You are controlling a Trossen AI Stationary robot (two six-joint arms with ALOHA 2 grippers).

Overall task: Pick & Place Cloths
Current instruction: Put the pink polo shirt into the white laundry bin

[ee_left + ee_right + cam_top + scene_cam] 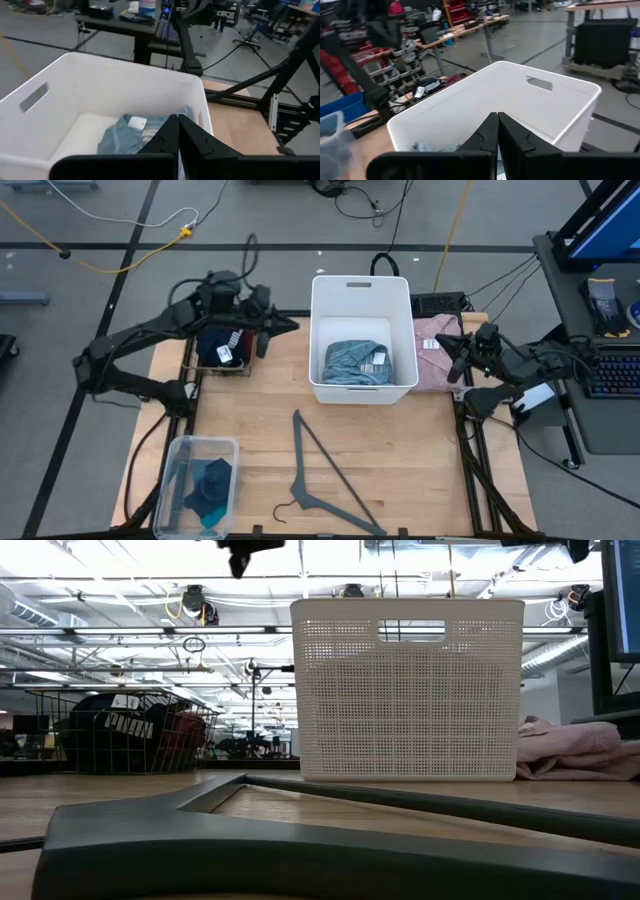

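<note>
Between picks, both dark arms hang with end effectors pinched empty, left end effector point(290, 326) left of the white plastic bin point(398, 288) holding a folded slate-blue cloth point(355, 363), right end effector point(455, 366) above the pink cloth point(432, 330), likely next.

I see a grey floor point(250, 210) around my wooden table point(400, 470), with dark lines and yellow and white cables point(130, 240) on it. A desk with a keyboard point(610, 375) stands at my right. Pipes and lights point(190, 605) hang from the ceiling.
</note>
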